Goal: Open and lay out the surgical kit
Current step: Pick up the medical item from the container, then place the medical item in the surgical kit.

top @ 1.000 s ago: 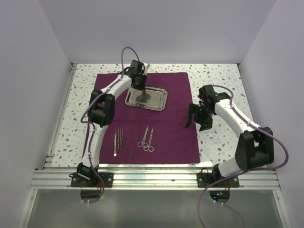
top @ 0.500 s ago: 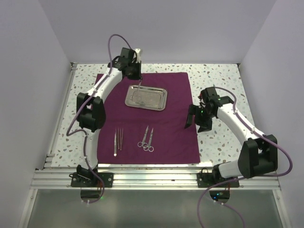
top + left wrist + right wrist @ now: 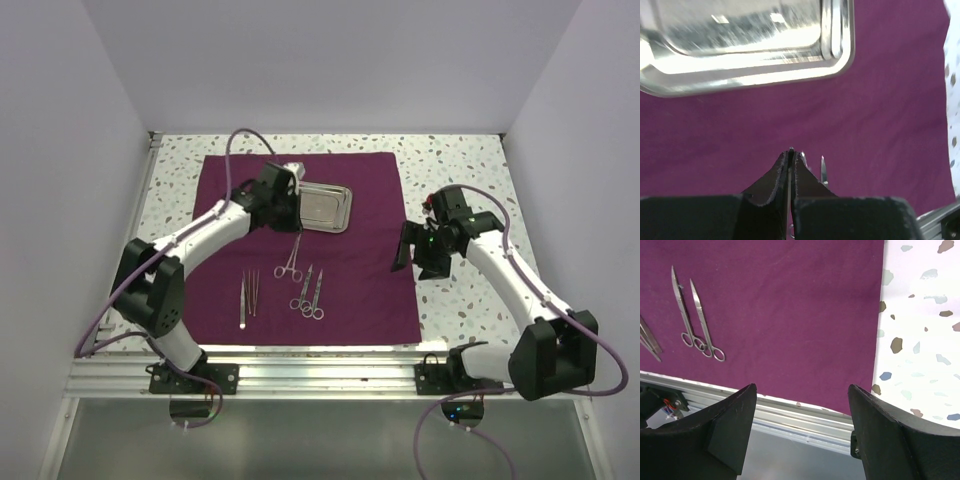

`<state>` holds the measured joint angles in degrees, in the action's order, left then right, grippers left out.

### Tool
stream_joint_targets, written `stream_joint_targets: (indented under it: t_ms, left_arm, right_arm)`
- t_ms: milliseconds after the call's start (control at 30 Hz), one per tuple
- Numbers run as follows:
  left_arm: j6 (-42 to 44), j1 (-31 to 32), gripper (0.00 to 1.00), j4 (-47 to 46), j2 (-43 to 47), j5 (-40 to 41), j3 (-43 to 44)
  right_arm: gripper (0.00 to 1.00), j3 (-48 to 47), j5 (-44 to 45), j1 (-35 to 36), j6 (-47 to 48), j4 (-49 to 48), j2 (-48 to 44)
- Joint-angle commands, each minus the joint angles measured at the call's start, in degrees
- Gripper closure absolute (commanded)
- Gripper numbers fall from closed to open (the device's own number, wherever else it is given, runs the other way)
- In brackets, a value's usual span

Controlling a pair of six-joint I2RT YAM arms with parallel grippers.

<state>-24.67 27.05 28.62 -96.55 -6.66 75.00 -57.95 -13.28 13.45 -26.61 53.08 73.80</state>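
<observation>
The dark purple cloth (image 3: 365, 285) lies spread flat on the table. The steel tray (image 3: 343, 208) sits on its far middle and fills the top of the left wrist view (image 3: 740, 75). My left gripper (image 3: 293, 218) is at the tray's near edge, shut on a slim ring-handled steel instrument (image 3: 288, 258) that hangs toward the cloth. Only its thin edge (image 3: 790, 150) shows between the jaws. Two scissors (image 3: 310, 292) and tweezers (image 3: 247, 295) lie on the near cloth. The scissors also show in the right wrist view (image 3: 695, 315). My right gripper (image 3: 418, 250) is open and empty over the cloth's right edge (image 3: 801, 387).
The speckled tabletop (image 3: 470, 180) surrounds the cloth. An aluminium rail (image 3: 320, 372) runs along the near edge and shows in the right wrist view (image 3: 790, 415). White walls close in the left, back and right sides.
My left gripper rose from the tray holding the ring-handled instrument, then swung forward to the tray's near side over the cloth. The right gripper has barely moved.
</observation>
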Motion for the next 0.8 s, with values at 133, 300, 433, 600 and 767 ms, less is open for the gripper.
stream_joint_targets:
  t_ms: [133, 300, 433, 600, 767]
  left_arm:
    - [-9.08, 6.79, 1.0, -11.47, 4.53, 6.3, -11.88]
    - [-10.23, 7.32, 1.0, -12.62, 2.78, 6.48, -13.21]
    - [-10.67, 8.37, 1.0, -12.98, 1.19, 6.48, -12.6]
    - [-10.31, 9.95, 1.0, -12.37, -0.65, 6.48, -11.72]
    - [-10.23, 10.31, 0.8, -9.03, -1.45, 7.78, -10.23]
  right_arm:
    - [0.22, 2.58, -2.72, 0.08, -0.02, 1.32, -5.42]
    - [0.22, 3.81, -2.37, 0.0, 0.07, 2.11, -6.83]
    - [0.22, 4.78, -1.49, 0.0, 0.51, 2.73, -7.53]
    - [0.22, 5.92, -1.4, 0.0, -0.02, 1.85, -7.45]
    - [0.22, 4.79, -1.84, 0.0, -0.63, -0.17, -6.39]
